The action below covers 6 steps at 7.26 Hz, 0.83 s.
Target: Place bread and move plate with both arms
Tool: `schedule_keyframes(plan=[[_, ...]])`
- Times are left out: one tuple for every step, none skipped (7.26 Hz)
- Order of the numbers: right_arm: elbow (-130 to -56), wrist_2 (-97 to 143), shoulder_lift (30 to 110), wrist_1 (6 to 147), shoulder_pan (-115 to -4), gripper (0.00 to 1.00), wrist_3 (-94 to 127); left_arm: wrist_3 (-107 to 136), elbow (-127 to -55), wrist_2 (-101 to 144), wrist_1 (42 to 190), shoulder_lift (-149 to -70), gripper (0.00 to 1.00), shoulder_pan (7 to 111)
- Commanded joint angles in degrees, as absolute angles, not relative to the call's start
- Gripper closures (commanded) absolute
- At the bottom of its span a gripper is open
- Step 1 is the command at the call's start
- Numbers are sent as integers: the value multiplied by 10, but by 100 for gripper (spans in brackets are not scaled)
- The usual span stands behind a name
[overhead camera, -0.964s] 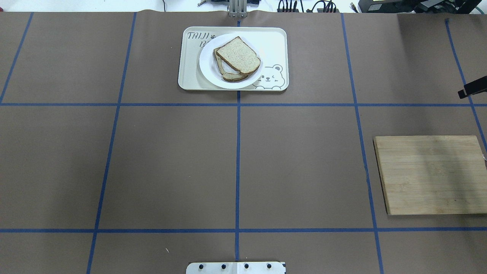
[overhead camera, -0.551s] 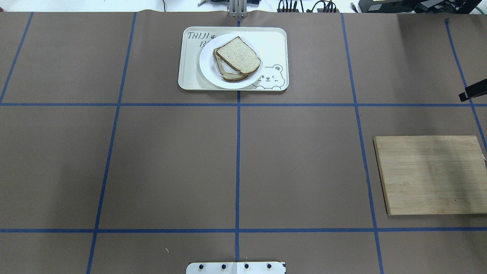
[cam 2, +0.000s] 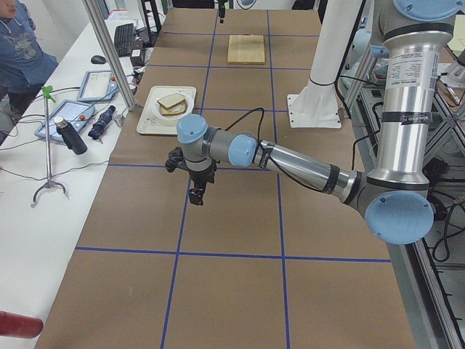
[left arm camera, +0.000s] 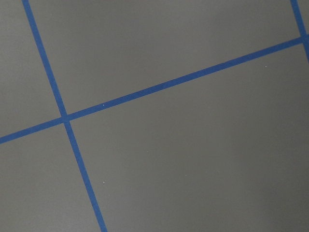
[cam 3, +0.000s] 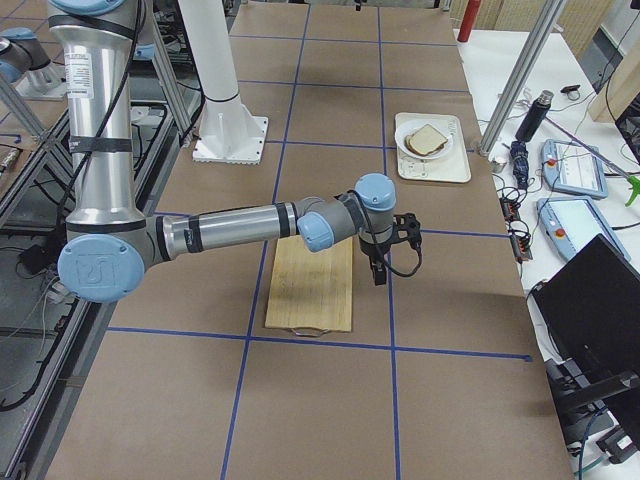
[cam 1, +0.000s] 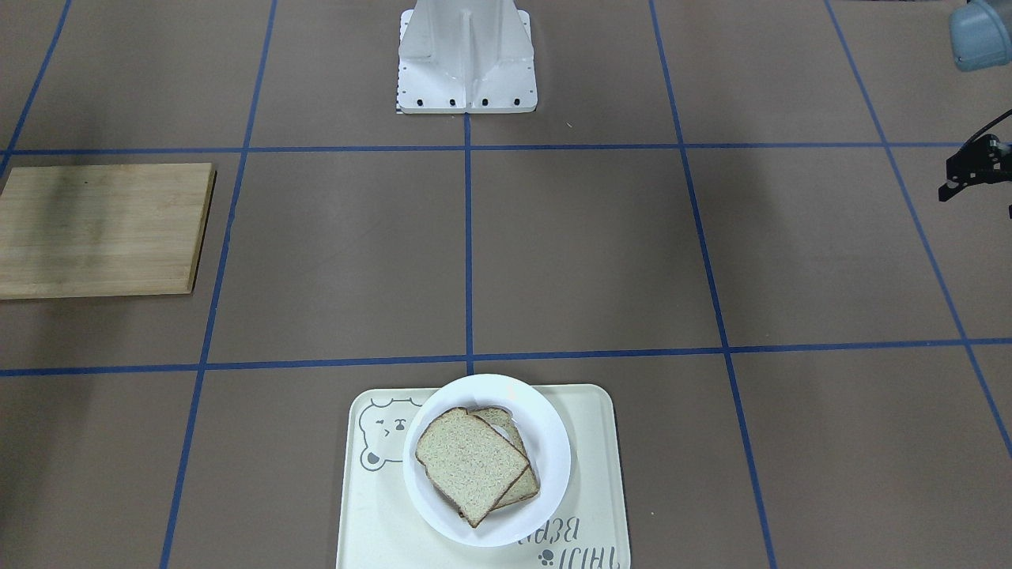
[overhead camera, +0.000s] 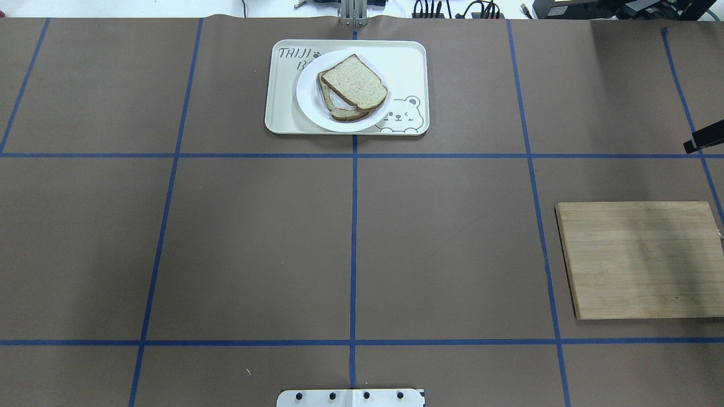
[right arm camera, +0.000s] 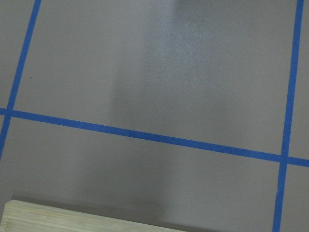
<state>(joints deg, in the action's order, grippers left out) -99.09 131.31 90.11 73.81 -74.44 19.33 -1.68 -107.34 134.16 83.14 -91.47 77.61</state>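
The bread (overhead camera: pixel 354 82) lies on top of another slice on the white plate (overhead camera: pixel 308 108), and a bit of white shows between the slices. The plate stands on the cream bear tray at the far centre; bread (cam 1: pixel 470 462) and plate (cam 1: pixel 547 442) also show in the front view. My right gripper (overhead camera: pixel 690 145) hangs beyond the far edge of the wooden board, only a black tip showing at the overhead view's right edge; I cannot tell its state. My left gripper (cam 2: pixel 195 196) hangs over bare table far left of the tray; I cannot tell its state.
The cream tray (overhead camera: pixel 408 62) sits at the table's far edge. A wooden cutting board (overhead camera: pixel 642 260) lies at the right side, with nothing on it. The robot's white base (cam 1: pixel 466 55) stands at the near centre. Brown table with blue tape lines lies between them.
The black tip of my right gripper has slid slightly toward the near side and the right edge of the overhead view. Bread, plate and tray have not moved.
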Motion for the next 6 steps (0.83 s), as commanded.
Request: schedule_keyframes(plan=[[-991, 1313, 906, 738, -744, 0, 194, -15, -1071, 1339, 832, -918, 2, 775], [-991, 1313, 906, 738, -744, 0, 194, -15, -1072, 1340, 838, -918, 2, 775], [-991, 1305, 907, 737, -744, 0, 192, -15, -1071, 1343, 838, -918, 2, 775], [-990, 1305, 911, 737, -744, 0, 192, -14, -1068, 1342, 838, -919, 2, 775], [-984, 1308, 911, 737, -744, 0, 192, -14, -1068, 1341, 838, -920, 2, 775], [-984, 1311, 911, 737, -744, 0, 192, -14, -1068, 1341, 838, -920, 2, 775]])
